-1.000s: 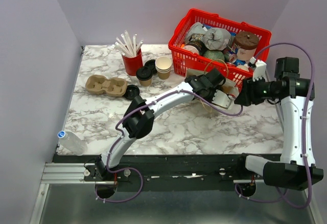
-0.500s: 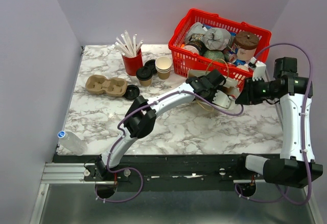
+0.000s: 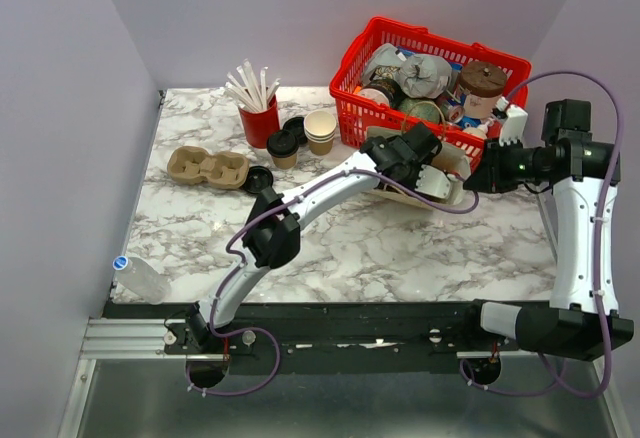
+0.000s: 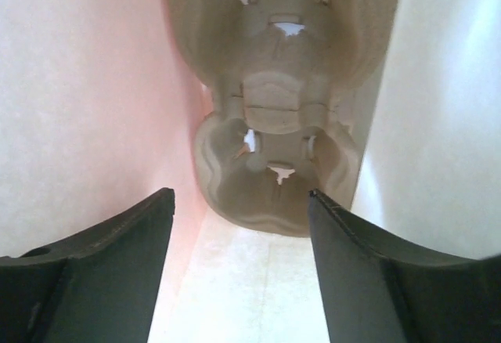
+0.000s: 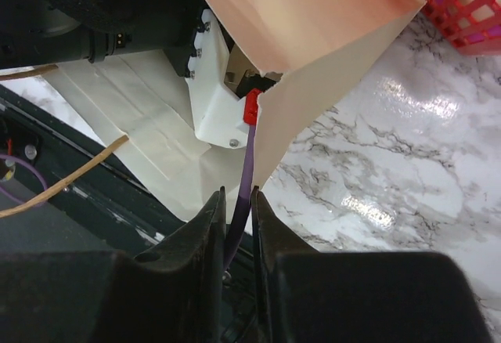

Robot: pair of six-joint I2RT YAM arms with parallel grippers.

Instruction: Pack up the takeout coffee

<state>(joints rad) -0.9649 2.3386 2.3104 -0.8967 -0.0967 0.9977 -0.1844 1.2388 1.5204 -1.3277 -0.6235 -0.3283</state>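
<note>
The takeout coffee [image 3: 284,150], a small brown kraft cup with a black lid on it, stands at the back left beside the stack of cream cups [image 3: 320,130], far from both grippers. A tan paper bag [image 3: 456,166] stands upright in front of the red basket. My left gripper [image 4: 239,194] is open and empty inside the bag, facing a pulp cup carrier [image 4: 274,147] at the bag's bottom. In the top view the bag hides its fingers. My right gripper [image 3: 487,180] is shut on the bag's edge [image 5: 313,108], as the right wrist view [image 5: 237,194] also shows.
The red basket [image 3: 362,50] full of packets and cups stands at the back right. A red cup of white straws [image 3: 258,120], loose black lids [image 3: 260,178] and a second pulp carrier [image 3: 207,168] sit at the back left. A clear bottle [image 3: 140,280] stands at the near left edge.
My left arm has barely moved in the bag. The bag's mouth has risen and shifted back. My right gripper has moved slightly back and up with the bag edge.
</note>
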